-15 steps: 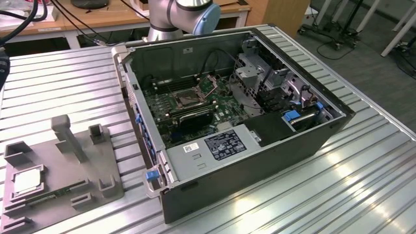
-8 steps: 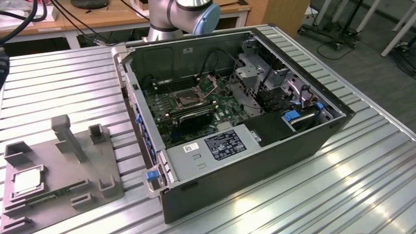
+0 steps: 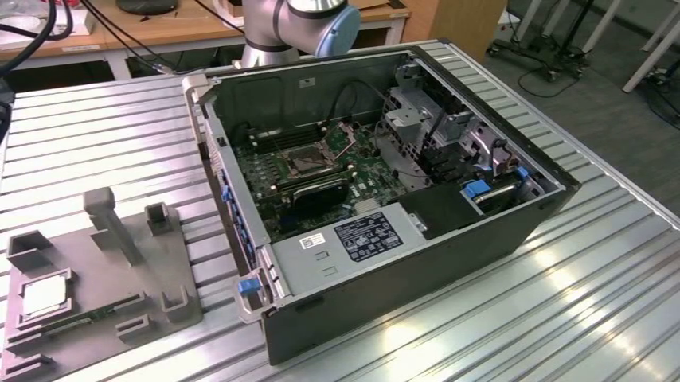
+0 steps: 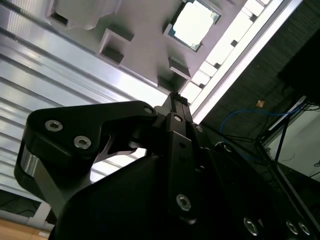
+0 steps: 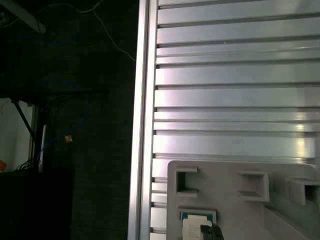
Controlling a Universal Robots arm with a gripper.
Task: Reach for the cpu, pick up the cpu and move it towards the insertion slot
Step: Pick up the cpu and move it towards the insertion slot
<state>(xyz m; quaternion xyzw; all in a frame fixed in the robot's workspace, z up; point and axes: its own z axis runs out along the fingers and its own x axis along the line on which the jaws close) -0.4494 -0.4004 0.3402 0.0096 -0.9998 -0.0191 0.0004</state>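
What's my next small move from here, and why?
Probably ease the gripper closer to the cpu. In the second wrist view the cpu lies flat in its pocket on the grey fixture, ahead of the gripper and apart from it, not yet gripped.

The cpu (image 3: 44, 296) lies in a holder (image 3: 170, 267) on the table (image 3: 595, 302), at exterior view's left. Computer case (image 3: 425, 263) stands to its right, w/ the insertion slot (image 3: 307, 161) inside, well apart from cpu.

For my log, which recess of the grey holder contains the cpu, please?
The wide square recess by the exterior view's left edge holds the cpu; the rest are smaller.
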